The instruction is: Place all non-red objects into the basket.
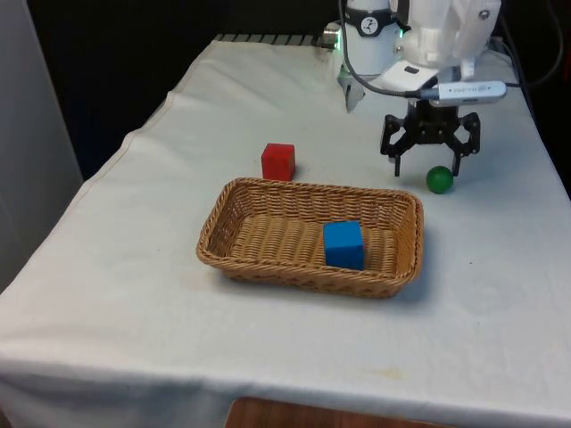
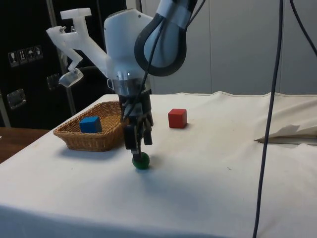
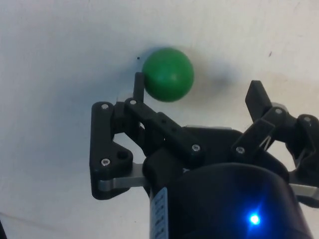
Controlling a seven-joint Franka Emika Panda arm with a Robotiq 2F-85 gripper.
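The gripper point(image 1: 428, 167) hangs low over the white-clothed worktop point(image 1: 134, 294) with its fingers spread apart and holding nothing; in the front view it stands beyond the basket's far corner on the front view's right, and the green ball point(image 1: 439, 179) lies on the cloth just beside one fingertip, towards the front view's right; in the side view the gripper point(image 2: 137, 146) points straight down with the green ball point(image 2: 141, 160) on the cloth directly below its tips, very close to them, though whether they touch cannot be told there; the wrist view shows the green ball point(image 3: 168, 74) next to one finger point(image 3: 139, 85), seemingly touching it or nearly so, while the other finger stands well clear of it, so the ball sits off to one side of the gripper point(image 3: 198, 91) rather than midway in the gap; the woven basket point(image 1: 227, 225) rests near the middle of the worktop, and the blue cube point(image 1: 343, 244) sits inside it, towards its end on the front view's right; the red cube point(image 1: 278, 161) stands on the cloth just beyond the basket's far rim, apart from it and well apart from the ball.
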